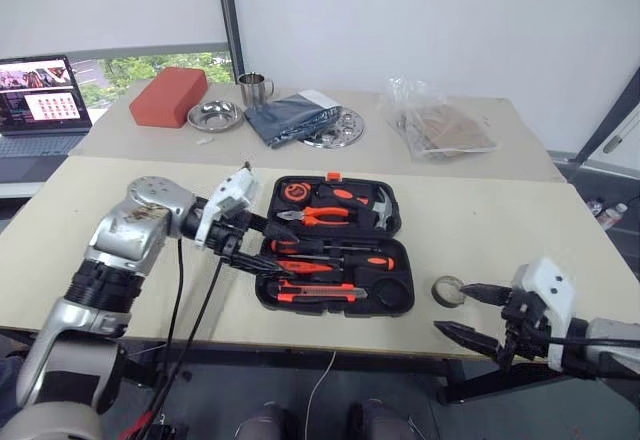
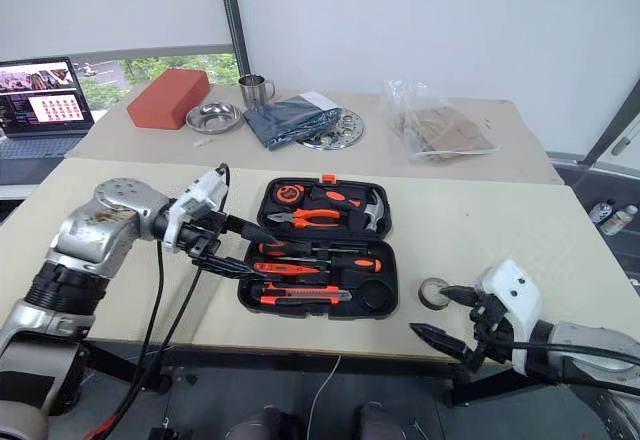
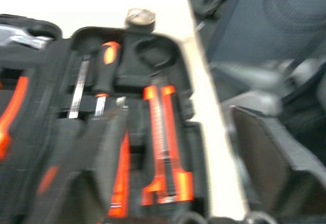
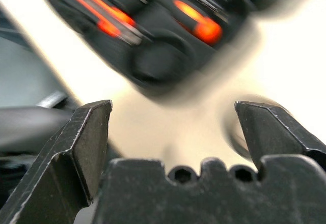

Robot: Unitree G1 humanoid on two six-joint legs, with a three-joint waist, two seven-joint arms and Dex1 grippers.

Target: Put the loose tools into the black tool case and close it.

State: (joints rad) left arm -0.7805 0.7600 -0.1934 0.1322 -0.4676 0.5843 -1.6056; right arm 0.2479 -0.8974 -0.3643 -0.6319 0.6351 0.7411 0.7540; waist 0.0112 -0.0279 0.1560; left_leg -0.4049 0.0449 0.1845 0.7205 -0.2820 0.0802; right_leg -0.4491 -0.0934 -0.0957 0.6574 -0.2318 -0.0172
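Note:
The black tool case [image 1: 398, 252] lies open flat at the table's middle, with an orange latch [image 1: 333, 175] on its far edge. Two orange-and-black screwdrivers [image 1: 340, 248] lie in its near half, and the utility knife [image 1: 322, 294] lies in front of them. Pliers [image 1: 318, 217] and a hammer [image 1: 381, 207] fill the far half. My left gripper [image 1: 278, 252] hovers open over the case's left side with nothing in it. A small dark tape roll [image 1: 447, 290] rests on the table right of the case. My right gripper [image 1: 451, 308] is open beside the roll, at the table's front edge.
At the back stand a red-orange box [image 1: 168, 97], a steel bowl [image 1: 215, 115], a metal mug [image 1: 254, 88], a folded dark cloth [image 1: 290, 118] and a plastic bag [image 1: 440, 125]. A laptop [image 1: 40, 95] sits far left. Black cables hang from my left arm.

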